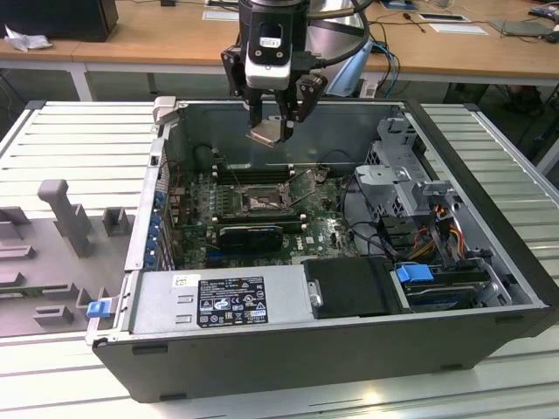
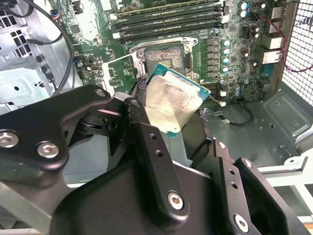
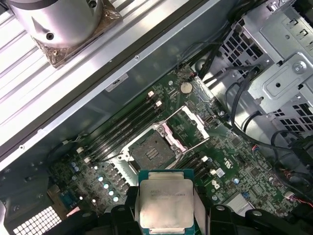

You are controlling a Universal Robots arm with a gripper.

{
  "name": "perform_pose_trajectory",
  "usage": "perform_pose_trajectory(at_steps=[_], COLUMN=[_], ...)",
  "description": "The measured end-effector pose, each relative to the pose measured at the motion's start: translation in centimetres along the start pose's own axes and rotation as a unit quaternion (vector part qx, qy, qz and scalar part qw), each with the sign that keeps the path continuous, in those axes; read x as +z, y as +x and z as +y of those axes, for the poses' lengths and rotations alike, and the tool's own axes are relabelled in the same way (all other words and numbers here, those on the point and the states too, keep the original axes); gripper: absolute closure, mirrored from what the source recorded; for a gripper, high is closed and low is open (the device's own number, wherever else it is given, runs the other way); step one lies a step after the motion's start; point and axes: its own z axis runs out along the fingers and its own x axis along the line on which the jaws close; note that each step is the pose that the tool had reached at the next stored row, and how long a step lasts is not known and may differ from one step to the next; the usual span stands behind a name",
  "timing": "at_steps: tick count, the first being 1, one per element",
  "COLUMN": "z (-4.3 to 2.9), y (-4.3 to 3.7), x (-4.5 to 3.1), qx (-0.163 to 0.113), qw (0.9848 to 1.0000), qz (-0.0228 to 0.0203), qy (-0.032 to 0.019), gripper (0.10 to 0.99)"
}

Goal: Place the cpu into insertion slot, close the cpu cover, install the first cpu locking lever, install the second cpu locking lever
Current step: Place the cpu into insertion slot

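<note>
Exterior view's got the gripper (image 1: 273, 125) clamped on the cpu (image 1: 266, 133), hanging well above the uncovered insertion slot (image 1: 262, 202) inside the pc case (image 1: 349, 353).

Black metal gripper (image 2: 171, 120) w/ bolted linkage bars in foreground. Fingers (image 2: 142, 122) clamp edges of small flat square cpu (image 2: 172, 103), pale silver-grey face, green rim. Cpu tilted, held above green circuit board (image 2: 93, 29). Square dark-framed insertion slot (image 2: 164, 55) just beyond cpu, centre exposed. Thin silver-grey cpu cover (image 2: 121, 59) frame swung open beside slot. Long black memory slots (image 2: 166, 19) past slot.
</note>
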Motion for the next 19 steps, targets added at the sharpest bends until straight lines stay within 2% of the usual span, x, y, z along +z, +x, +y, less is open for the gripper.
perform_pose_trajectory(at_steps=[19], z=[0.0], y=[0.0], x=[0.02], qx=[0.031], qw=[0.9995], qz=[-0.0027], qy=[-0.0006], gripper=[0.553])
